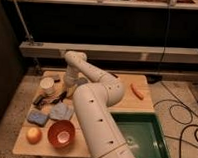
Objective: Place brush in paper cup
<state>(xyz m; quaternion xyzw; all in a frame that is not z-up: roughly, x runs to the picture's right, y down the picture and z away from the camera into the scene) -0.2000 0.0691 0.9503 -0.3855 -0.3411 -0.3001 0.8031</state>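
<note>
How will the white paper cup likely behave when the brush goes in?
The paper cup stands upright and looks small, so it is probably light and easily shoved. The brush near it looks longer than the cup is wide, so it may lean and tip it. The gripper is low beside the cup.

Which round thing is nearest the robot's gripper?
The white paper cup at the back left: the gripper is just right of it. The orange bowl and orange fruit sit near the front.
</note>
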